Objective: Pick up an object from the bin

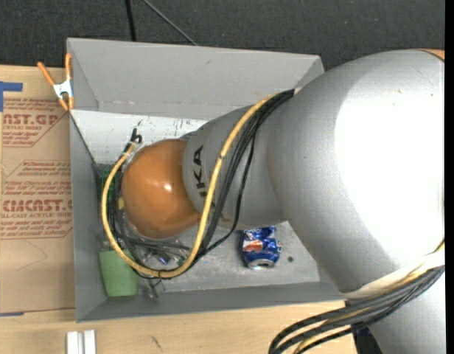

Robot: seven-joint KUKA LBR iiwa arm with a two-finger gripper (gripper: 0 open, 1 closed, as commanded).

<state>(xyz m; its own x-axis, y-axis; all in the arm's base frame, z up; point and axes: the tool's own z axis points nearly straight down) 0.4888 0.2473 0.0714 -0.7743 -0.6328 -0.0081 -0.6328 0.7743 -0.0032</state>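
**Colleague:** Where is the claw right now?

**Me:** I have the claw (147, 260) low in the left half of the grey metal bin (190, 72). It sits under the arm's round orange wrist cover (157, 186), so I cannot tell whether it is apart or together.

**Colleague:** What lies closest to it?

**Me:** A pale green rectangular block (118, 273) in the near left corner, resting on the bin floor against the left wall. It is just beside the claw, on its left. I can't tell whether the two touch.

**Colleague:** Anything else in there?

**Me:** I see a crushed blue, red and white drinks can (259, 247) lying on the floor further right, close to the near wall. It is well apart from the green block and sits next to the big silver arm (360, 183). Yellow and black cables (225, 164) run along the arm and loop round the orange cover down to the claw.
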